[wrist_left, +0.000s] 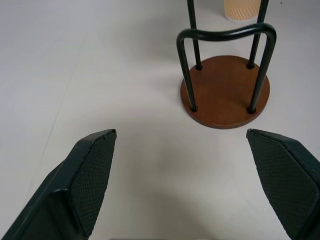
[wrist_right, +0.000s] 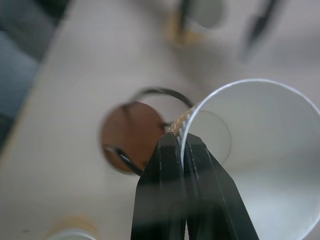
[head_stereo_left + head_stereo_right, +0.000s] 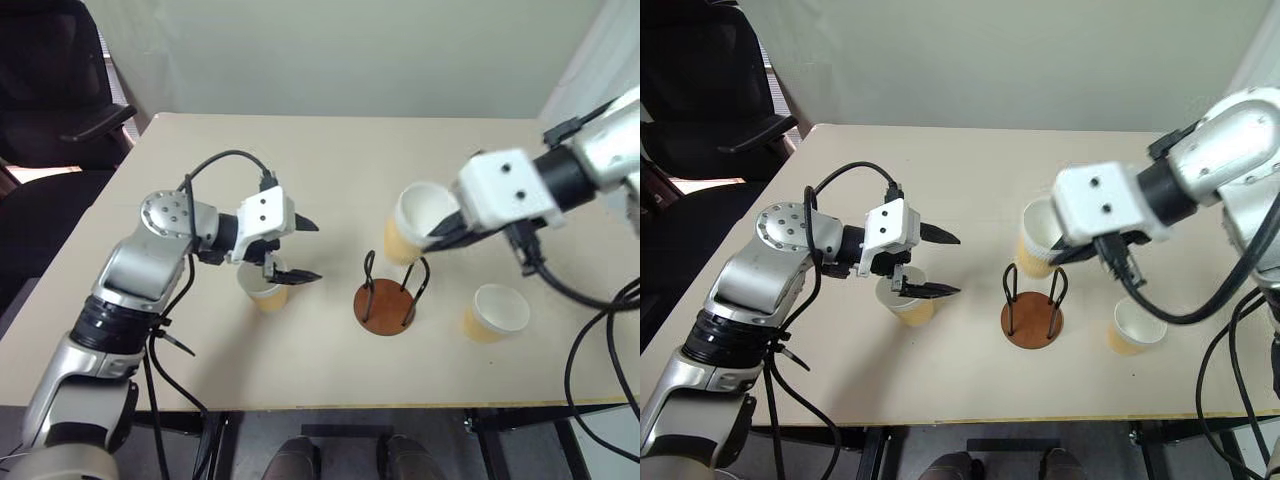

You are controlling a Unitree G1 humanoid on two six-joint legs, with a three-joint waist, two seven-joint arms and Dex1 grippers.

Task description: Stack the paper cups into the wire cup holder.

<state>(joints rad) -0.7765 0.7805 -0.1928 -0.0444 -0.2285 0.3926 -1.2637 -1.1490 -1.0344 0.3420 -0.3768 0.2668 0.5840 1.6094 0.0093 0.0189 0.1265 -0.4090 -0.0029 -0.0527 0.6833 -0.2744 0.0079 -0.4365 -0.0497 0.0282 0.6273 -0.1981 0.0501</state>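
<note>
A tan table (image 3: 330,170) seen from above. The right gripper (image 2: 183,145) pinches the wall of a cup (image 3: 418,222) at its rim, one finger inside and one outside, jaws shut narrow on it. That held cup hangs tilted in the air, mouth turned partly toward the camera, just above and behind the holder (image 3: 387,300), which stands near the table's middle with its brown disc bare and its two black wire loops upright.

The grip is thin, a pinch on one edge of soft paper, so the cup may well swing, buckle at the rim or slip as it travels. Because it hangs tilted, its base could catch a wire loop on the way down and tip or shove the light holder; it likely needs levelling and centring over the disc before release.

The left gripper (image 3: 296,248) is spread wide and holds nothing. It hovers over a second cup (image 3: 262,285) that stands upright on the table left of the holder; whether the lower finger touches its rim cannot be told. The left wrist view looks between the open fingers (image 1: 90,175) straight at the holder, near ahead.

A third cup (image 3: 495,312) stands upright to the right of the holder, apart from both grippers
</note>
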